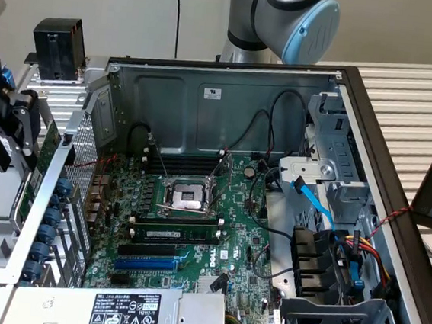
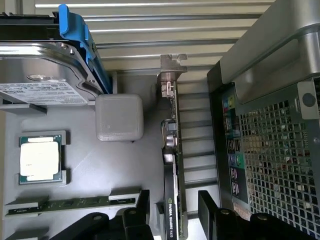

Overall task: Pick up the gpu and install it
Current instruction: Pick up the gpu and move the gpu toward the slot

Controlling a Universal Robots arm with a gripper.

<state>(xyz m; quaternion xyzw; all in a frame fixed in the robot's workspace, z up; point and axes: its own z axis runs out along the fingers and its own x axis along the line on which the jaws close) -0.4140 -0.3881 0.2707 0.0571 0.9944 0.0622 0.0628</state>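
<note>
wrist view: the gpu (image 2: 171, 165) stands on its long edge in a slot of the grey tray (image 2: 100, 170), just beside the rear wall of the computer case (image 2: 270, 150). its silver bracket (image 2: 169, 70) is at the end away from the pincer (image 2: 172, 202). the pincer straddles the card's near end, black fingers (image 2: 143, 202) apart with a gap on either side, so nothing is gripped. a hard drive (image 2: 40, 70), a bare processor (image 2: 40, 157) and a memory stick (image 2: 70, 205) share the tray, all clear of the card.

the card looks light and stiff, but fragile: thin board, exposed parts, a contact edge underneath. the safest hold is probably across its two flat faces, shroud on one side and bare board on the other, keeping off the bracket and the bottom edge. the smooth shroud may slip, and so thin a card could rock between narrow pads.

exterior view: the pincer hangs at the exterior view's left, outside the case, with the card's green edge showing between it and the case wall. the motherboard (image 1: 187, 220) lies inside the open case, well apart from the card, which is not yet installed.
</note>
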